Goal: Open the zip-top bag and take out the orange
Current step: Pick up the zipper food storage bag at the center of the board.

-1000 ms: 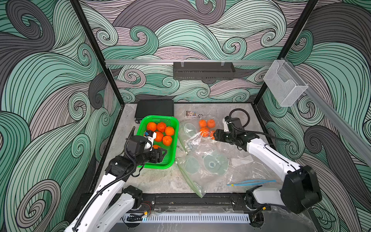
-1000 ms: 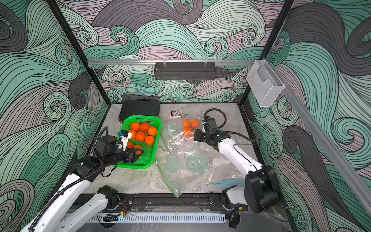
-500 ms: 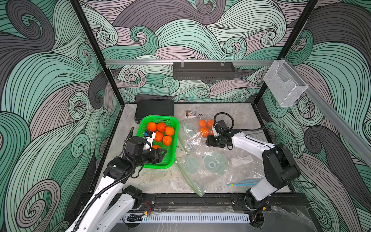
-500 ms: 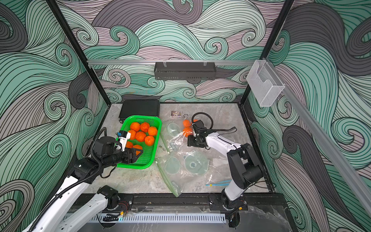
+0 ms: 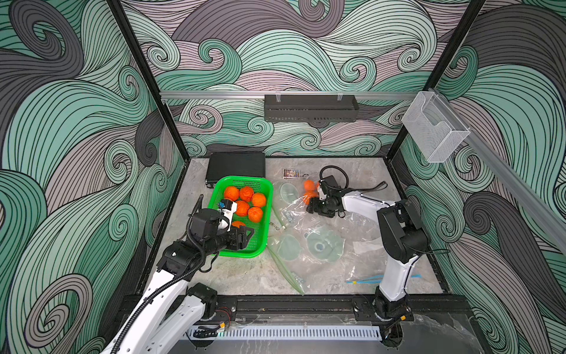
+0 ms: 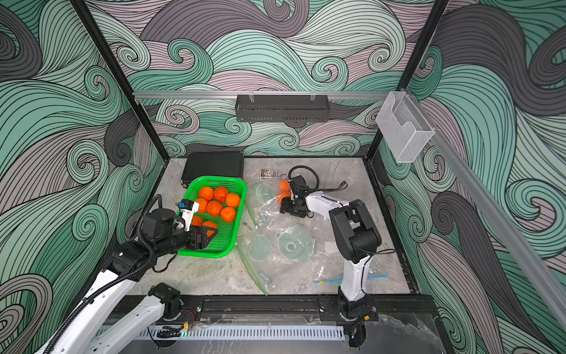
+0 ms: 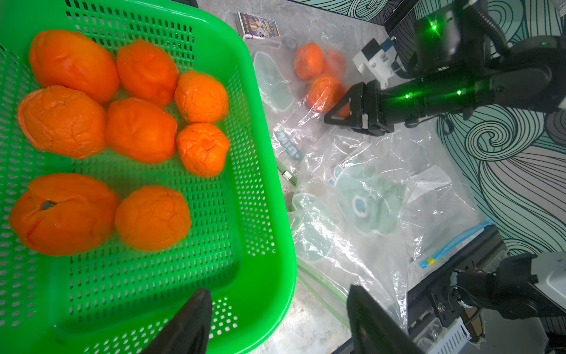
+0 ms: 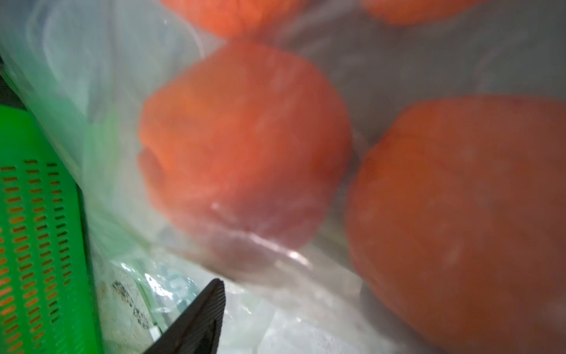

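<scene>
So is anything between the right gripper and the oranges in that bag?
Yes: the clear plastic of the zip-top bag. In the right wrist view the oranges show hazily through the film. The right gripper sits just in front of them, outside it as far as I can tell. Nothing else intervenes.

Oranges (image 5: 231, 193) vivid orange, basket (image 5: 245, 178) bright green, bags (image 5: 324, 245) clear with pale-green prints, walls (image 5: 275, 46) teal-and-mauve swirls.

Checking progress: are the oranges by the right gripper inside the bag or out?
Inside: both wrist views show the oranges behind glossy, creased clear plastic of the bag.
</scene>
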Motion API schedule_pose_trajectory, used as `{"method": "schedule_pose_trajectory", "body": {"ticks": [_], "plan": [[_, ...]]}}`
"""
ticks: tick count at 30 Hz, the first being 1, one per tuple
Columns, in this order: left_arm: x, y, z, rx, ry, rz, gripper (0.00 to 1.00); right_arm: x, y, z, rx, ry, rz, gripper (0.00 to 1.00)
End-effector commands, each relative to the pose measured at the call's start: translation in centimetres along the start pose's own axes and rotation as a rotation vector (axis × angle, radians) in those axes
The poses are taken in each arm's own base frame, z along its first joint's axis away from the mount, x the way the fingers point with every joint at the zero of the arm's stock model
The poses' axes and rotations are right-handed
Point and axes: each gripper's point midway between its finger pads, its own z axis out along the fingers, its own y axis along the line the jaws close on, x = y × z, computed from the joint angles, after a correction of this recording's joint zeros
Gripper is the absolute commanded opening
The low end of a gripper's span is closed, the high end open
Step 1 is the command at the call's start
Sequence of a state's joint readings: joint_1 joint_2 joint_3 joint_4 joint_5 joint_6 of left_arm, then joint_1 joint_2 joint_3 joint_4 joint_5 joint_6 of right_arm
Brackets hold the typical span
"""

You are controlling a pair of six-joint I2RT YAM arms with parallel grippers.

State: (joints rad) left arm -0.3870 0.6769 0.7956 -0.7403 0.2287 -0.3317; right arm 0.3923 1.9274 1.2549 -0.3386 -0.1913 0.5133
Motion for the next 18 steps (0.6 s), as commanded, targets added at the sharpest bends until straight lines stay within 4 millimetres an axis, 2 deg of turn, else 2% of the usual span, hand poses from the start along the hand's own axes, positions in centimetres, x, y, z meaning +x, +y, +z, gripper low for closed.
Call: {"method": "schedule_pose_trajectory", "body": {"ticks": [1, 4, 5, 10, 12, 14, 18], "plan": [[0.0, 0.1, 0.0, -0.003, -0.006, 0.012, 0.70, -2.8, -0.9, -1.1, -0.015, -0.039, 0.072, 0.72], [0.1, 0.2, 0.1, -0.006, -0.005, 0.011, 0.70, -4.1, -0.8, -2.9, -0.032, -0.085, 0.087, 0.72], [0.0, 0.1, 0.0, -0.005, -0.006, 0.012, 0.70, -3.9, -0.7, -3.5, -0.029, -0.081, 0.080, 0.71], [0.0, 0.1, -0.1, -0.005, -0.014, 0.013, 0.70, -1.2, 3.4, -7.1, -0.050, -0.076, -0.040, 0.71], [0.0, 0.1, -0.1, -0.004, -0.014, 0.013, 0.70, -0.2, 5.4, -7.6, -0.059, -0.095, -0.114, 0.71], [0.0, 0.2, -0.1, -0.005, -0.013, 0.012, 0.70, 0.5, 7.3, -7.5, -0.071, -0.097, -0.187, 0.70], [0.0, 0.2, -0.1, -0.009, -0.011, 0.013, 0.70, 1.2, 9.9, -5.1, -0.032, -0.061, -0.349, 0.70]]}}
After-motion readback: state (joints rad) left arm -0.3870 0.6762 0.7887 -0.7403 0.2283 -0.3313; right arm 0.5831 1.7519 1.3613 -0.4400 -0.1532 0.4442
